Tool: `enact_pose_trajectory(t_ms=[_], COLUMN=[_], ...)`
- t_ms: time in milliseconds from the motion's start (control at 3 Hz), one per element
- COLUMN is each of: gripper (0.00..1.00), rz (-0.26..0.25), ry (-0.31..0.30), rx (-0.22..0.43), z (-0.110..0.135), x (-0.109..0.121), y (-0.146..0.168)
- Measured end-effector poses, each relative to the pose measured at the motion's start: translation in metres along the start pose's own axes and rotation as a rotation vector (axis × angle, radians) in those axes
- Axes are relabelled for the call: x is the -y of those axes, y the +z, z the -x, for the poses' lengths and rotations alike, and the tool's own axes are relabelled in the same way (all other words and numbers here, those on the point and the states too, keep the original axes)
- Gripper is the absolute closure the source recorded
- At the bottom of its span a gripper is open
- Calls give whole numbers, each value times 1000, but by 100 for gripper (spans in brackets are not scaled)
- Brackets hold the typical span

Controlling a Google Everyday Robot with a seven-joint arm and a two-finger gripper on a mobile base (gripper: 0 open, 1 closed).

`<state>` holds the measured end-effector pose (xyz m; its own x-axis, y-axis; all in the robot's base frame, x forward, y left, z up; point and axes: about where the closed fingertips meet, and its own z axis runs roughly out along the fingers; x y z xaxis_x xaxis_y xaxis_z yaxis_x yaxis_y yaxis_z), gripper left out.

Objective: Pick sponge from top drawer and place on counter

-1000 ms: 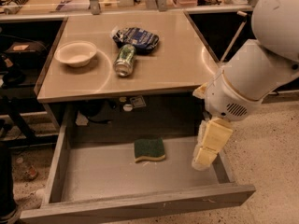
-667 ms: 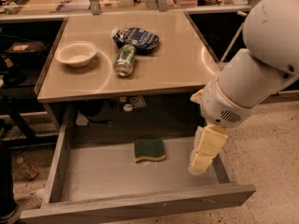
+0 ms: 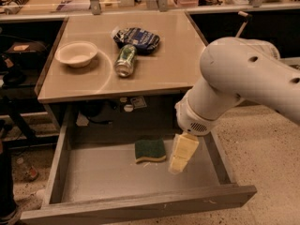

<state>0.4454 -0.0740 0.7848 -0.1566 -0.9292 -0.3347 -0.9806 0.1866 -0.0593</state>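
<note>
ROBOT REACHES INTO DRAWER: The gripper (image 3: 178, 161) hangs inside the open top drawer (image 3: 108, 177), pointed down at a slight tilt, its yellow foam tip close above the grey floor. From where I stand I cannot tell whether it is spread or pressed together, and nothing shows in its hold.

Just beside it, on the side toward the drawer's middle, lies the sponge (image 3: 150, 150). It sits flat, dark green scrub face up with a sliver of yellow foam showing along its near edge, and the gripper appears not to touch it.

Above the gripper the white arm (image 3: 234, 83) rises and bends away over the drawer's side wall. Higher and farther back is the counter (image 3: 164, 69), its glossy tan top overhanging the back of the drawer. On it, well away from the gripper, are a pale bowl (image 3: 76, 54), a green drink can (image 3: 125, 60) lying on its side, and a crumpled dark blue bag (image 3: 137, 37) touching the can.

The sponge looks light and soft, and its foam would probably give under a squeeze. The rough scrub top should help the grip, but the smooth drawer floor may let the sponge skid if it is nudged from one side. The best hold is likely from above, low across the narrow waist between its wavy sides.
</note>
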Motion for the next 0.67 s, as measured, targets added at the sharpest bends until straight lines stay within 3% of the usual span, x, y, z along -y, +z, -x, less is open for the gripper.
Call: enact_pose_trajectory(t_ms=[667], gripper=[0], rz=[-11], ry=[-24], rx=[-4], z=[4], x=[26], y=[56])
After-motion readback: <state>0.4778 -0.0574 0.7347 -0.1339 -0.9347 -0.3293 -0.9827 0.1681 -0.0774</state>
